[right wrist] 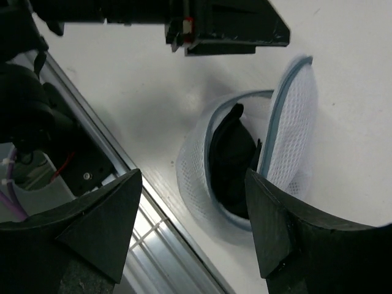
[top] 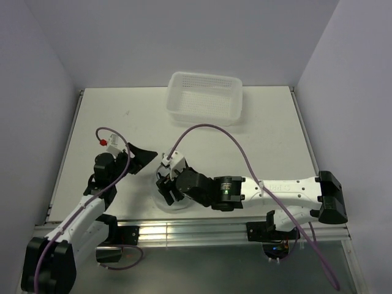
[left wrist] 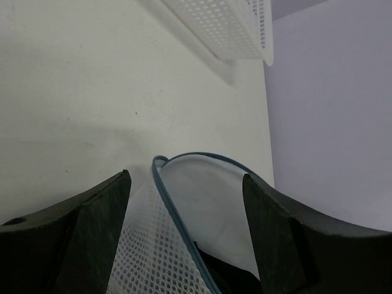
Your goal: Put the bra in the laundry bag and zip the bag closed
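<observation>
Tabletop (top: 275,147): white, boxed in by pale purple walls (top: 184,37). The laundry bag (top: 181,206) sits at the near edge, with the basket (top: 205,98) well beyond the bag.
Top view, arms: the right gripper (top: 166,191) hangs directly over the bag and covers most of it. The left gripper (top: 144,156) sits just beside the bag, on its far left. Right is the nearer one, I'd say.
Left wrist view: fingers spread wide, nothing held. The bag's upper half stands tilted up between them, its dark zipper rim (left wrist: 177,214) curving toward the lens. A sliver of the bra (left wrist: 215,274) shows low inside the bag.
Right wrist view: fingers wide here too, and empty. The bag gapes open below, its lower half a bowl and its upper half standing edge-on along one side of it. The bra is in, down in that bowl.
Bra's long axis: runs alongside the raised half, one end reaching up to the bowl's rim.
Coming move, my read: the raised half has to drop over the bowl, then comes the zip. I can't spot the zipper pull.
</observation>
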`<state>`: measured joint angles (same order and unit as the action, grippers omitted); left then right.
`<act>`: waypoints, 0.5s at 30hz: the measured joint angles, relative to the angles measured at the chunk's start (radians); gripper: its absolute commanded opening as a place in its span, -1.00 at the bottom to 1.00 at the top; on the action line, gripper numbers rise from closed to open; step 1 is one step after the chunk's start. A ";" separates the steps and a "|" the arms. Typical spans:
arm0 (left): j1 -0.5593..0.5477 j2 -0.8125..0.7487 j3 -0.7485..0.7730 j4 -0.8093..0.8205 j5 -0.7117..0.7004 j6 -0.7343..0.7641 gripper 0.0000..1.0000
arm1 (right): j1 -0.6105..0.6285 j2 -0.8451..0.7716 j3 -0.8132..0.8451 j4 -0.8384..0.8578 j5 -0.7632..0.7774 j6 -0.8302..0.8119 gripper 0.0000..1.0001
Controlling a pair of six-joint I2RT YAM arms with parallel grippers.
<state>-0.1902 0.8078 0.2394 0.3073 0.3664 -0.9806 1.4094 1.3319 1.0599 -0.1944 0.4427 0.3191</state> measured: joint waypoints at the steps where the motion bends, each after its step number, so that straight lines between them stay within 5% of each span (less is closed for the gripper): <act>1: 0.000 0.023 0.009 0.006 0.011 0.000 0.59 | -0.005 0.000 0.000 -0.005 -0.015 0.004 0.50; 11: -0.074 0.190 0.073 0.081 0.082 -0.006 0.60 | -0.094 0.007 -0.104 -0.068 -0.079 0.080 0.68; 15: -0.090 0.191 0.073 0.096 0.084 -0.009 0.40 | -0.146 0.007 -0.107 -0.080 -0.079 0.080 0.68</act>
<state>-0.2798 0.9985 0.3122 0.4034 0.4503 -0.9897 1.2629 1.3392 0.9531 -0.2741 0.3641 0.3996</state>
